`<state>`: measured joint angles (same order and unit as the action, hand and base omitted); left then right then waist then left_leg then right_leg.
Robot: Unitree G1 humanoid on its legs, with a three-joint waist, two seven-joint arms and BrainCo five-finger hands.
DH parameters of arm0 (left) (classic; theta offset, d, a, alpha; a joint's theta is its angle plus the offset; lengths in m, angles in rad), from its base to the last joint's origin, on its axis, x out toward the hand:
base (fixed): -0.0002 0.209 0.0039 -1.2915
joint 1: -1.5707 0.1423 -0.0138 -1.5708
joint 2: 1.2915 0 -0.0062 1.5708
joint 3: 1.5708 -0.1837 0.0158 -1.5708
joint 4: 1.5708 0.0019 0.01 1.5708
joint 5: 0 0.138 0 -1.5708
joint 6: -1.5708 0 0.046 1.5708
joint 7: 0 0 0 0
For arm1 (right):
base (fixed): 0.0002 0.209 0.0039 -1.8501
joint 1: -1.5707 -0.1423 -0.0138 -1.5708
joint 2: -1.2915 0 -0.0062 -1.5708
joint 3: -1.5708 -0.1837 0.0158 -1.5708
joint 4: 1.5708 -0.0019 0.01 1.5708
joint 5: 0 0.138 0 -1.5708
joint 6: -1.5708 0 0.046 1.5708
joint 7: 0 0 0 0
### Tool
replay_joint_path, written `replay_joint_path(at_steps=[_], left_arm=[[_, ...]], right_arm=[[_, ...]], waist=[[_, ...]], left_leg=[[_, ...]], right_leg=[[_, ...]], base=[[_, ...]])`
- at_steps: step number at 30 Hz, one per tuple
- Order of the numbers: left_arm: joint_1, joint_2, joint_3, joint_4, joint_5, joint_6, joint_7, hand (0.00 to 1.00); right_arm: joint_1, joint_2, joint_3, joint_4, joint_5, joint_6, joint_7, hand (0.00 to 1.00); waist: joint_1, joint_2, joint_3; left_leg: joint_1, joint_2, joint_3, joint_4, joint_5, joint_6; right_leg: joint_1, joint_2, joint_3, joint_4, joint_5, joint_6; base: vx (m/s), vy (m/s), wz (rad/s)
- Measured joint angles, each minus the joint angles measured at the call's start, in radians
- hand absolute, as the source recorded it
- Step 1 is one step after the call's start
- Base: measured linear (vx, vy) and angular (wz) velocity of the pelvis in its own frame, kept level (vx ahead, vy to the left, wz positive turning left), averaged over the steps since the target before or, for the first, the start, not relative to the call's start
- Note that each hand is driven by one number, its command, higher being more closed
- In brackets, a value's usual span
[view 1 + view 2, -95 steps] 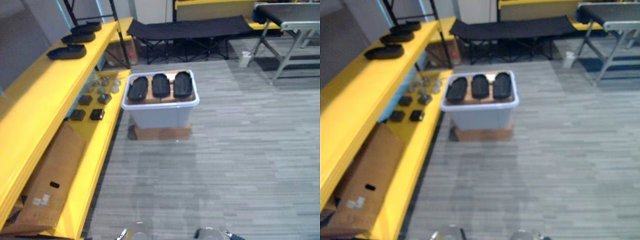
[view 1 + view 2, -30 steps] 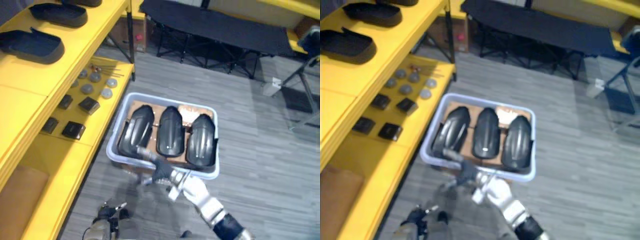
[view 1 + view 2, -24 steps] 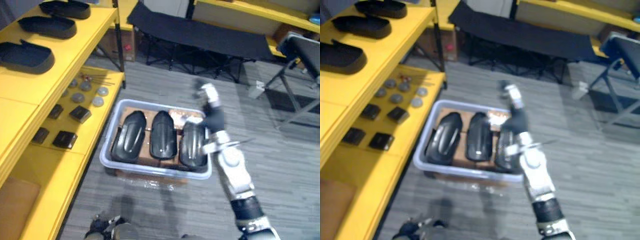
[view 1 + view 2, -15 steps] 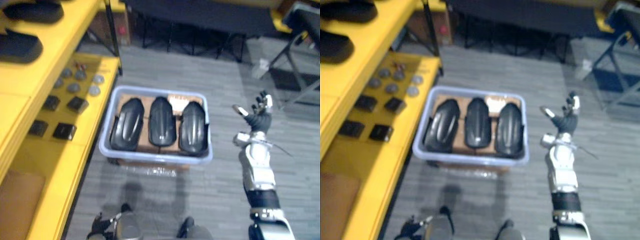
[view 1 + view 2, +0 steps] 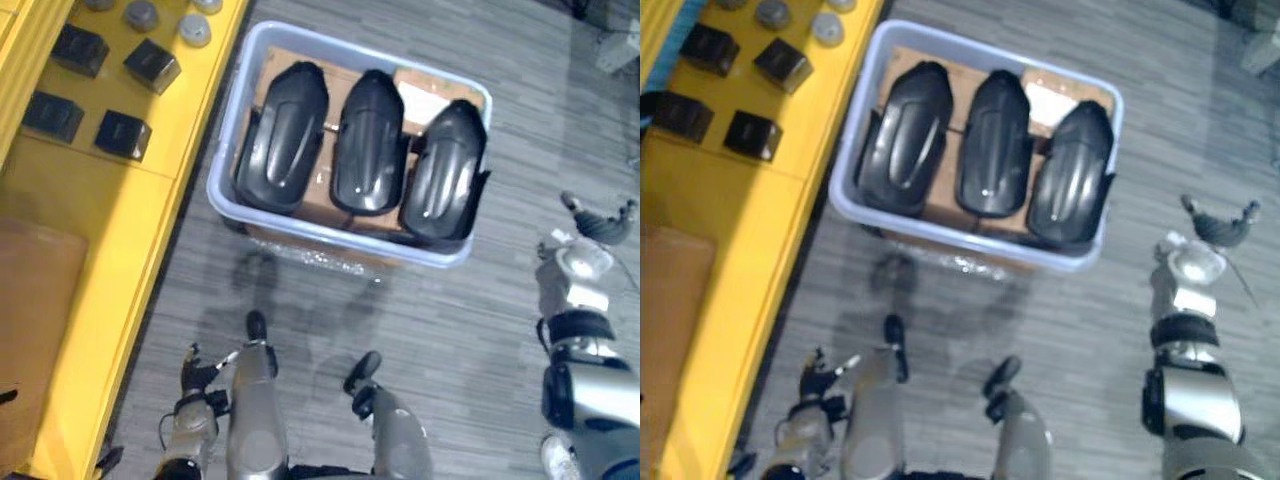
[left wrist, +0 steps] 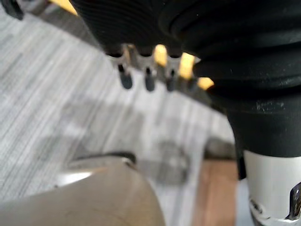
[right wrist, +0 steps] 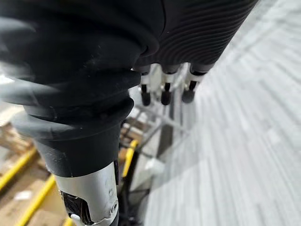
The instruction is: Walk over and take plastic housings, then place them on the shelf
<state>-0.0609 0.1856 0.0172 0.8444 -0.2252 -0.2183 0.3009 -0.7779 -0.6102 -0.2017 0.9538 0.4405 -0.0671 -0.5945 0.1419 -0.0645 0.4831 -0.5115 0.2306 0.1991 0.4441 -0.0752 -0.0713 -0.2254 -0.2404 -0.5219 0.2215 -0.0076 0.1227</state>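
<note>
Both hands are empty right now, nothing grabbed. Closest in, the left hand hangs low over the grey floor, just beside the front edge of the yellow shelf. Its own wrist view has the fingers dangling straight and loose. The right hand is a bit further out on the other side, held over the floor off the bin's near right corner and not touching it. Its thumb and fingers are spread and relaxed. On the near part of the shelf board stands a brown cardboard box.

Next up is the pale blue plastic bin, sitting on a cardboard box on the floor with its left wall close to the shelf's edge. All three black plastic housings are in it, side by side on a cardboard layer, each running lengthwise from near wall to far wall. The left housing lies along the left wall, the middle housing just beside it, and the right housing sits toward the near right corner. A white label shows in the far right corner.

On the shelf, about level with the bin, sit four small black boxes, and past them some grey discs toward the far end.
</note>
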Motion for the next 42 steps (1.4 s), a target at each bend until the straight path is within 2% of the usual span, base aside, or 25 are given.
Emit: replay_joint_path(at_steps=[6, 12, 14, 18, 21, 22, 24, 27, 30, 37, 40, 42], left_arm=[[0.0, -0.026, -0.002, 0.017, -0.085, -0.013, -0.003, 0.0], [0.013, -0.037, -0.03, 0.022, -0.092, -0.043, -0.019, 0.0], [0.016, -0.038, -0.032, 0.023, -0.093, -0.053, -0.027, 0.0], [0.022, -0.041, -0.041, 0.023, -0.103, -0.076, -0.042, 0.0], [0.023, -0.043, -0.041, 0.023, -0.121, -0.087, -0.043, 0.0], [0.023, -0.044, -0.042, 0.022, -0.122, -0.091, -0.044, 0.0], [0.024, -0.044, -0.045, 0.021, -0.123, -0.102, -0.048, 0.0], [0.024, -0.039, -0.069, 0.021, -0.129, -0.107, -0.05, 0.0], [0.024, -0.039, -0.07, 0.021, -0.132, -0.107, -0.061, 0.0], [0.024, -0.038, -0.079, 0.028, -0.131, -0.109, -0.07, 0.0], [0.024, -0.041, -0.091, 0.042, -0.136, -0.109, -0.07, 0.0], [0.024, -0.05, -0.114, 0.05, -0.161, -0.108, -0.07, 0.0]], right_arm=[[-0.078, -0.074, 0.073, 0.081, 0.0, 0.073, 0.002, 0.0], [-0.116, -0.114, 0.145, 0.088, -0.006, 0.083, 0.003, 0.0], [-0.127, -0.118, 0.146, 0.088, -0.028, 0.08, -0.003, 0.0], [-0.16, -0.137, 0.17, 0.083, -0.095, 0.047, -0.062, 0.0], [-0.171, -0.14, 0.173, 0.05, -0.175, 0.024, -0.158, 0.0], [-0.172, -0.141, 0.171, 0.015, -0.221, 0.02, -0.221, 0.0], [-0.173, -0.143, 0.166, -0.052, -0.285, 0.0, -0.3, 0.0], [-0.173, -0.147, 0.167, -0.119, -0.362, -0.005, -0.343, 0.0], [-0.169, -0.146, 0.17, -0.12, -0.373, -0.004, -0.336, 0.0], [-0.164, -0.145, 0.206, -0.012, -0.259, -0.007, -0.234, 0.0], [-0.166, -0.145, 0.216, 0.044, -0.236, -0.015, -0.19, 0.0], [-0.166, -0.145, 0.245, 0.069, -0.217, -0.012, -0.155, 0.0]], waist=[[0.011, 0.041, 0.029], [0.012, 0.07, 0.043], [0.014, 0.07, 0.043], [0.014, 0.081, 0.049], [0.013, 0.081, 0.049], [0.014, 0.081, 0.049], [0.013, 0.081, 0.049], [0.013, 0.082, 0.049], [0.013, 0.082, 0.049], [0.015, 0.086, 0.047], [0.019, 0.113, 0.047], [0.026, 0.14, 0.043]], left_leg=[[-0.038, -0.02, -0.005, -0.002, 0.01, 0.012], [-0.059, -0.04, -0.022, 0.003, 0.012, 0.016], [-0.062, -0.043, -0.023, 0.004, 0.012, 0.016], [-0.069, -0.049, -0.024, 0.007, 0.014, 0.019], [-0.081, -0.05, -0.026, 0.013, 0.015, 0.02], [-0.081, -0.051, -0.026, 0.016, 0.015, 0.02], [-0.081, -0.052, -0.026, 0.018, 0.015, 0.021], [-0.081, -0.052, -0.026, 0.018, 0.015, 0.021], [-0.081, -0.052, -0.026, 0.017, 0.016, 0.022], [-0.081, -0.062, -0.026, -0.008, 0.032, 0.023], [-0.084, -0.073, -0.029, -0.022, 0.042, 0.026], [-0.086, -0.077, -0.031, -0.027, 0.046, 0.027]], right_leg=[[-0.061, -0.035, 0.001, 0.062, -0.018, -0.007], [-0.094, -0.063, -0.001, 0.117, -0.046, -0.003], [-0.104, -0.071, 0.0, 0.137, -0.054, -0.003], [-0.116, -0.082, 0.001, 0.156, -0.061, -0.003], [-0.126, -0.086, -0.001, 0.164, -0.062, -0.003], [-0.126, -0.088, -0.001, 0.166, -0.062, -0.003], [-0.126, -0.09, 0.0, 0.168, -0.062, -0.003], [-0.126, -0.09, 0.0, 0.169, -0.062, -0.003], [-0.126, -0.09, 0.0, 0.169, -0.062, -0.003], [-0.135, -0.096, -0.004, 0.169, -0.062, -0.003], [-0.137, -0.105, -0.014, 0.169, -0.061, -0.002], [-0.138, -0.109, -0.019, 0.169, -0.061, -0.001]], base=[[-0.01, 0.023, 0.05], [-0.02, 0.003, 0.08], [-0.03, -0.012, 0.06], [-0.01, -0.004, 0.03], [0.0, -0.002, 0.01], [0.0, 0.0, 0.0], [0.0, 0.0, 0.0], [0.0, 0.0, 0.0], [0.0, 0.0, 0.0], [0.0, -0.008, 0.03], [0.01, -0.009, 0.09], [0.0, -0.004, 0.06]])
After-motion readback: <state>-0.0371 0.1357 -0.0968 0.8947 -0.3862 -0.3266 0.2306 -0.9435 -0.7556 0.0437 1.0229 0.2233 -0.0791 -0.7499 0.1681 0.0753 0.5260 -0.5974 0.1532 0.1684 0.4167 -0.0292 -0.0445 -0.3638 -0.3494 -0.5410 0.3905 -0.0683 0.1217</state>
